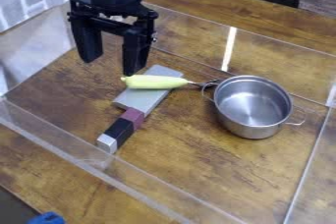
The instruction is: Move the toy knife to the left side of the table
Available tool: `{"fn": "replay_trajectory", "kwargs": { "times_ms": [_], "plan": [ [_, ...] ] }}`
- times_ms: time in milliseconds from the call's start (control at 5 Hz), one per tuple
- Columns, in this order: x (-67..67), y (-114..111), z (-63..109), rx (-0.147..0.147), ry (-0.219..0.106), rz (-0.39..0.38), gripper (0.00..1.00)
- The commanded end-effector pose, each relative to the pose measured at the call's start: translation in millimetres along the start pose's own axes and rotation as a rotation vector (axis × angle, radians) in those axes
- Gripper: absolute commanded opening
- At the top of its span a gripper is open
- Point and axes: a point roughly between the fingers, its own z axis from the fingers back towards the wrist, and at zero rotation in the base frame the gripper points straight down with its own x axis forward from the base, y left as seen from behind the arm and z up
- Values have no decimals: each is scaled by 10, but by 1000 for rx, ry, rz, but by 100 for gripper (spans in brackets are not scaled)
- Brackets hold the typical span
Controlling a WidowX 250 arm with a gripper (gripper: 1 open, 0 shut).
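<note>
The toy knife [136, 105] lies flat near the middle of the table [197, 169]. Its grey blade points toward the back and its maroon-and-black handle with a pale tip points toward the front left. My gripper [113, 47] hangs above and behind the blade, a little to its left. Its two black fingers stand wide apart with nothing between them. A pale yellow toy corn cob lies across the far end of the blade.
A silver pot [252, 105] with a small side handle stands right of the knife, its other small handle next to the corn cob. Low clear plastic walls [79, 141] ring the tabletop. Bare wood shows at the left and front.
</note>
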Motion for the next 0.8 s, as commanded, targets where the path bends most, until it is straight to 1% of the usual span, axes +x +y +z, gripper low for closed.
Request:
{"fn": "replay_trajectory", "kwargs": {
  "times_ms": [0, 200, 400, 600],
  "plan": [
    [76, 87, -101, 1, 13, -64, 100],
    [157, 81, -316, 0, 1, -32, 100],
    [330, 58, -500, -2, -7, -24, 100],
    [462, 62, -626, -8, -4, -13, 100]
  ]
}}
